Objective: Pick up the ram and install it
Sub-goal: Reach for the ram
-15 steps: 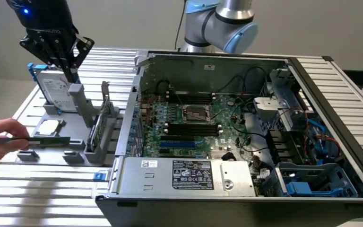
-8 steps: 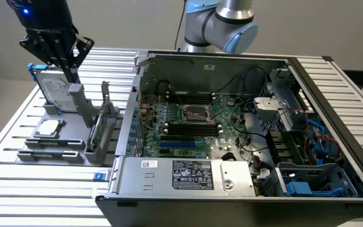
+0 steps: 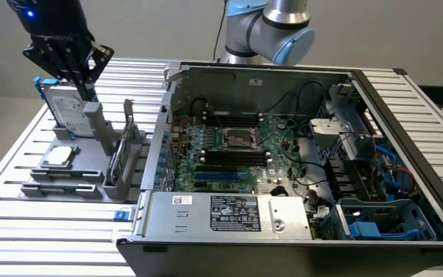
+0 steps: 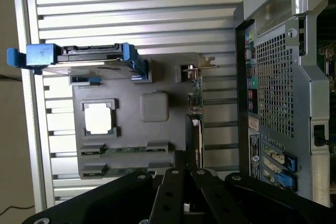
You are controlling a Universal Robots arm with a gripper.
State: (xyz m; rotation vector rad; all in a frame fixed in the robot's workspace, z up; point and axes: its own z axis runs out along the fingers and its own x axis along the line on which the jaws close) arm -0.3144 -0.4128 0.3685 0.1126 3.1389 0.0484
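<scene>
Two slim green ram sticks [image 4: 128,149] [image 4: 123,170] lie edge-up in slots at one end of a grey holder [image 4: 131,129]. My gripper [image 4: 180,162] hovers above that holder, fingers together with nothing between them. In the exterior view the gripper [image 3: 89,93] hangs at the upper left, over the holder's [image 3: 67,184] far end, in front of the standing hard drive [image 3: 67,112]. The open computer case [image 3: 283,72] lies at the exterior view's right. Its motherboard has long black slots [image 3: 235,157] beside the processor socket [image 3: 235,138].
The holder also carries a hard drive in a blue frame [image 4: 86,59], a square silver processor chip [image 3: 60,154] [image 4: 98,118] and an upright expansion card [image 3: 127,144] [image 4: 197,103]. The slatted metal table [image 3: 21,231] surrounds everything. A power supply [image 3: 229,213] lines the case's near side.
</scene>
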